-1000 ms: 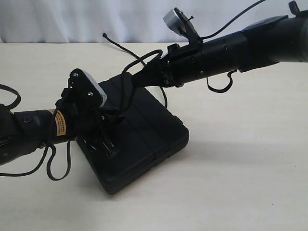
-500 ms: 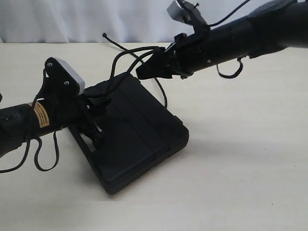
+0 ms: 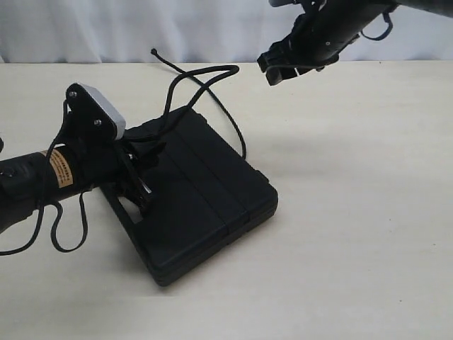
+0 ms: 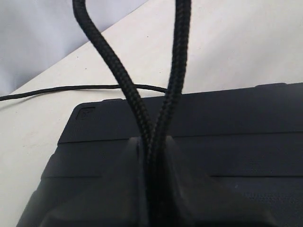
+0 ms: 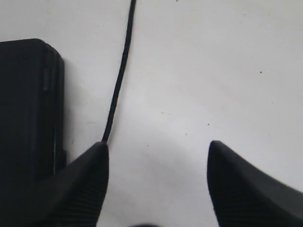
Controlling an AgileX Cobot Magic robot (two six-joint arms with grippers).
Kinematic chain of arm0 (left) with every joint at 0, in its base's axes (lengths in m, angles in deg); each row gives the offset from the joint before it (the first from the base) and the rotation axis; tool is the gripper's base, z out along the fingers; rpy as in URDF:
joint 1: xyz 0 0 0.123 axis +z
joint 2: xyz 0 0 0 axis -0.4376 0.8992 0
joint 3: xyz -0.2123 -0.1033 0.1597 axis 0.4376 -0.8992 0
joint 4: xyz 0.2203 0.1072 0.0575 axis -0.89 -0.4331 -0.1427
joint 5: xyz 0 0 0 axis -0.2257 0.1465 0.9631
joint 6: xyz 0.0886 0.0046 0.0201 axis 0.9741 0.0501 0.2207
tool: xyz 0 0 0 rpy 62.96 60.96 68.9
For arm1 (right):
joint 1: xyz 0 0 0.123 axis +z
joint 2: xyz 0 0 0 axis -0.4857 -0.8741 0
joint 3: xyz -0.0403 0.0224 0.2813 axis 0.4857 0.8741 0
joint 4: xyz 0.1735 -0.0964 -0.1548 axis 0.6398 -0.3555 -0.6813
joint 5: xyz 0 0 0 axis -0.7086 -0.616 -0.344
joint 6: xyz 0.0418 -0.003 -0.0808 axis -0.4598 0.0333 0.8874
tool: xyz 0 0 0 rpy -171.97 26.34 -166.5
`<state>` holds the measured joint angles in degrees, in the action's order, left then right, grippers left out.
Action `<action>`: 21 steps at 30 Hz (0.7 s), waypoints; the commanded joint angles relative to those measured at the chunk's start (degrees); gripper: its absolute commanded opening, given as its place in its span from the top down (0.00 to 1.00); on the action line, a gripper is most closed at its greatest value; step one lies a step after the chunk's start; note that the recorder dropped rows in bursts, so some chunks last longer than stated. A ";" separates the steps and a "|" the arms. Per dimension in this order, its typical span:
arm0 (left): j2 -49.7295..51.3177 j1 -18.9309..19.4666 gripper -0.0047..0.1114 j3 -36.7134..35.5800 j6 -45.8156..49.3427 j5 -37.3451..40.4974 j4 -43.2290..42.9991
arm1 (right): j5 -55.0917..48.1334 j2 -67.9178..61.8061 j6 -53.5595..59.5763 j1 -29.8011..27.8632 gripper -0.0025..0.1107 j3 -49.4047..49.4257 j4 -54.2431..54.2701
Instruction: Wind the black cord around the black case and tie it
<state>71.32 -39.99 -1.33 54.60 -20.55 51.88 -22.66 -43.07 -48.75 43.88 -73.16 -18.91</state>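
A pale cream tabletop (image 3: 368,234) fills the scene, matte and bare apart from the work itself, and a white draped backdrop (image 3: 106,28) closes it off behind the far edge; the light is even and the shadows soft. The black case (image 3: 205,205) lies left of the tabletop's middle, turned askew to its edges. The black cord (image 3: 205,74) arches in slack loops over the case's far corner, one strand dropping to the tabletop beside the case and its knotted tip (image 3: 153,51) lying close to the far edge. The left tool (image 4: 152,146) is pressed together on two strands of the cord, pinching them side by side just above the case lid. The right tool (image 5: 157,146) is spread and holds nothing, raised over the tabletop near the far edge, right of the middle, well apart from the case. The wrap looks loose and no knot shows, so the main risk is slack: if the pinch slips on the braided strands, the loops would likely slide off the case corner and undo the wrap. A hard pull from the left could instead drag the case across the smooth surface. The thin free strand lies flat on the tabletop, and the right tool may close beside it and miss
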 commanded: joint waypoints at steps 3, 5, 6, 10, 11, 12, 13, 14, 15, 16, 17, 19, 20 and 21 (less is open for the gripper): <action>0.12 0.16 0.96 -0.25 0.33 -0.43 1.67 | -6.69 -13.85 5.83 -0.31 0.53 -15.41 1.36; 0.12 0.16 0.96 -0.02 0.33 -0.04 2.39 | -7.03 -18.12 6.79 -0.31 0.53 -20.37 3.59; 0.12 0.16 0.96 -0.02 0.46 -0.04 3.15 | -7.03 -20.42 7.44 -0.31 0.53 -23.04 4.68; 0.12 0.16 0.96 -0.02 1.23 0.09 5.62 | -7.24 -28.17 14.49 0.20 0.53 -30.83 11.00; 0.12 0.16 0.96 -0.02 1.50 0.09 5.89 | -7.12 -29.39 15.73 0.58 0.53 -32.18 11.76; 0.12 0.16 0.96 -0.02 1.50 0.09 6.14 | -6.63 -30.70 16.23 0.87 0.53 -33.45 11.77; 0.12 0.16 0.96 -0.02 1.50 0.09 6.25 | -6.18 -31.90 16.64 1.28 0.53 -34.50 11.49; 0.12 0.16 0.96 -0.02 1.57 0.09 6.40 | -5.67 -32.65 16.90 1.72 0.53 -35.16 11.21; 0.12 0.16 0.96 -0.02 1.57 0.09 6.45 | -4.96 -33.45 16.91 2.00 0.54 -35.83 10.94; 0.12 0.16 0.96 -0.02 1.57 0.09 6.45 | -4.25 -34.12 17.06 2.33 0.54 -36.20 11.06; 0.12 0.16 0.96 -0.02 1.57 0.09 6.45 | -3.69 -34.53 17.06 2.45 0.55 -36.51 11.08; 0.12 0.16 0.96 -0.02 1.57 0.09 6.45 | -2.08 -35.13 17.06 3.04 0.57 -36.51 11.08; 0.12 0.16 0.96 -0.02 1.62 0.09 6.56 | -1.83 -35.29 17.06 3.34 0.57 -36.51 10.94; 0.15 0.16 0.96 -0.02 1.73 0.09 6.68 | -1.57 -35.54 17.06 3.32 0.57 -36.51 10.94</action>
<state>71.32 -39.99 -1.33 55.92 -19.33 57.47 -25.79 -78.30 -32.42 46.80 -109.08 -8.20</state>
